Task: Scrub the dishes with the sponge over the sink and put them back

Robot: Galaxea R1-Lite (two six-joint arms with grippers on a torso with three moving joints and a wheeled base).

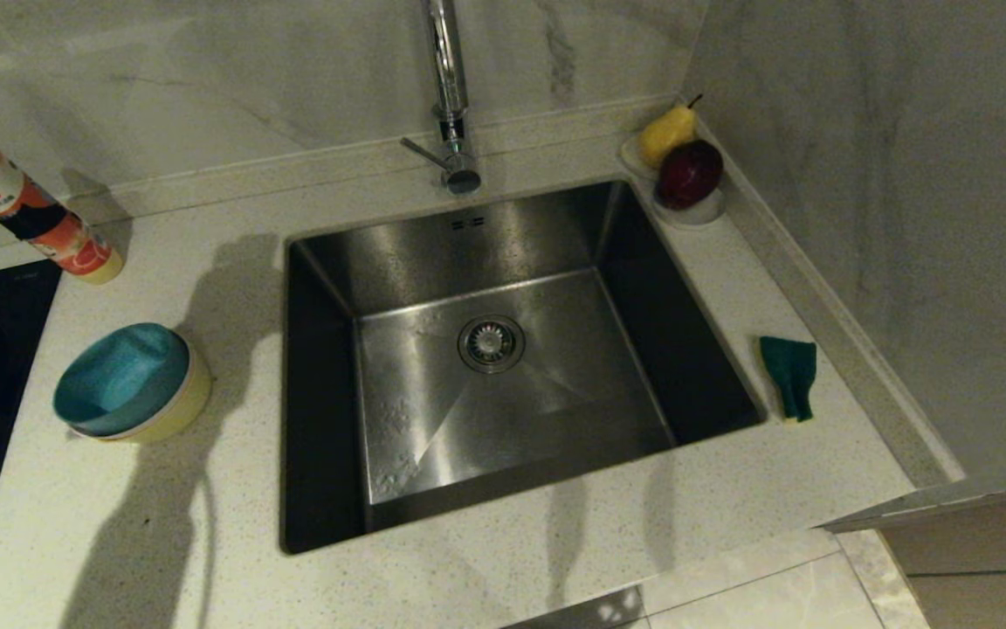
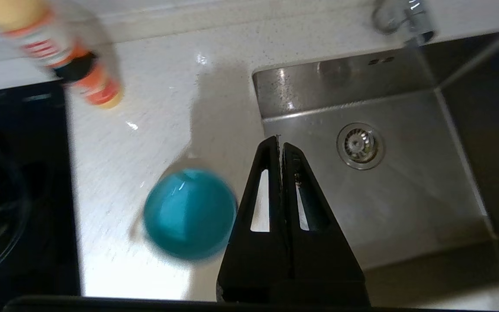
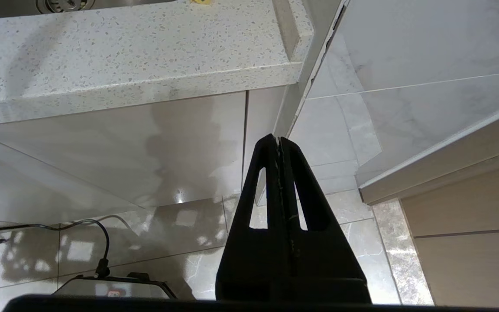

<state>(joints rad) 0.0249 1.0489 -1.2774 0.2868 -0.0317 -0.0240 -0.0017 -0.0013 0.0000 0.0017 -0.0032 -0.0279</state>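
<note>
From the head view, the sink [image 1: 503, 367] is a big square basin of dull shiny steel with a round drain in the middle. Left of it on the speckled stone counter [image 1: 206, 524] sit the bowls [image 1: 130, 384], nested, blue on top and yellow outside, tipped a little. Right of the sink lies the sponge [image 1: 789, 376], green and soft, its long side running away from the front edge.

In the left wrist view, the left gripper [image 2: 280, 143] hangs above the sink's edge, black jaws pressed together, holding nothing.

In the right wrist view, the right gripper [image 3: 278, 145] hangs low beside the cabinet, jaws pressed together, holding nothing.
</note>
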